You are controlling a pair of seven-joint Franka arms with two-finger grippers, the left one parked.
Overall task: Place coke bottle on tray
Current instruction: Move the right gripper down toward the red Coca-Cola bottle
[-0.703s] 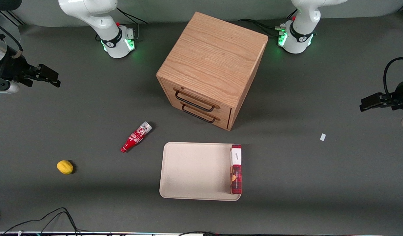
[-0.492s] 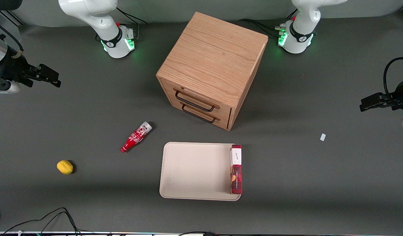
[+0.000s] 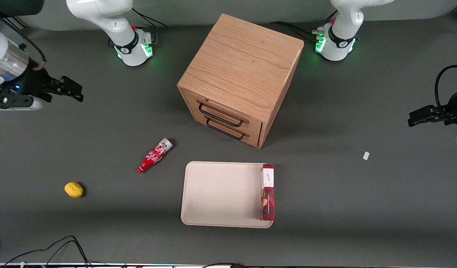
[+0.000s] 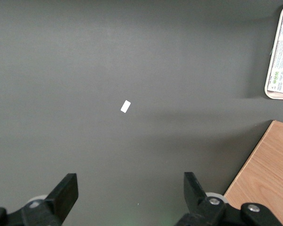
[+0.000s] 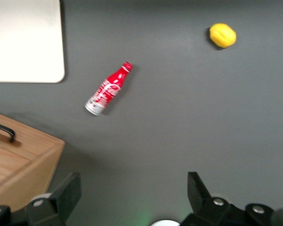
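Front view: the hand (image 3: 76, 90) hangs above the bench (image 3: 102, 123) at the working arm's end, with nothing in it; its fingers are spread apart. The coke bottle (image 3: 154, 155) lies on its side on the bench, well apart from the hand and nearer to the front camera, its silver base pointing toward the wooden cabinet (image 3: 240, 78) and its neck toward the lemon (image 3: 73, 190). The tray (image 3: 221, 193) lies just beside the bottle, not touching it, in front of the cabinet's drawers. A red box (image 3: 268, 192) rests along the tray's edge toward the parked arm's end; the remaining tray floor is bare. Bare bench surrounds the bottle on all sides. Right wrist view: both fingers (image 5: 61, 195) of the hand (image 5: 132, 193) are set wide apart, grasping nothing. The coke bottle (image 5: 107, 89) lies between the tray (image 5: 26, 40) corner and the lemon (image 5: 222, 35), near the cabinet (image 5: 19, 162) corner. Left wrist view: a small white scrap (image 4: 126, 107) lies on the bench.
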